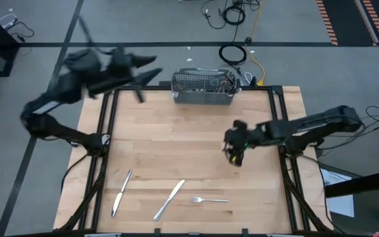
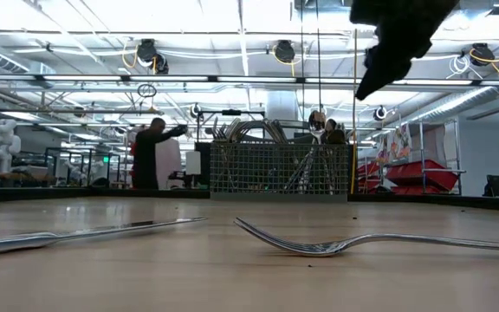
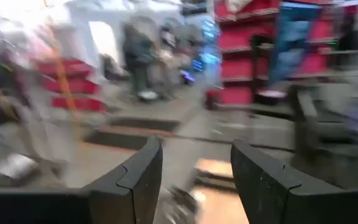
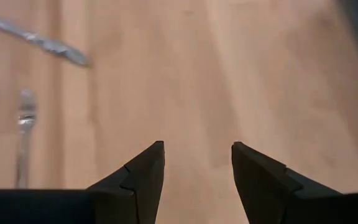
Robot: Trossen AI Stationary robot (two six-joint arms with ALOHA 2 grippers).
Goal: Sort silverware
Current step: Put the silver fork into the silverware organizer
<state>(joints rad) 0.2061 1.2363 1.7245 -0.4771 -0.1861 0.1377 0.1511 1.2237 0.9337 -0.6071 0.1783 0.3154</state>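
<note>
Your left gripper (image 1: 139, 92) is up over the desk's far left corner, jaws apart, holding nothing. Two knives (image 1: 121, 191) (image 1: 168, 199) and a fork (image 1: 209, 199) lie along the near edge. The mesh basket (image 1: 202, 88) sits mid far edge. Right gripper (image 1: 235, 157) hovers right of centre, released, nothing blocking it.

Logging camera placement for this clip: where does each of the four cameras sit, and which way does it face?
High: overhead, straight down on table, both arms, wire basket.
Low: table height, level across fork toward basket; one dark gripper hangs above.
Left wrist: past open left gripper into the room.
Right wrist: down past open right gripper at tabletop.
Shared: fork, seen in high, low and right wrist.
</note>
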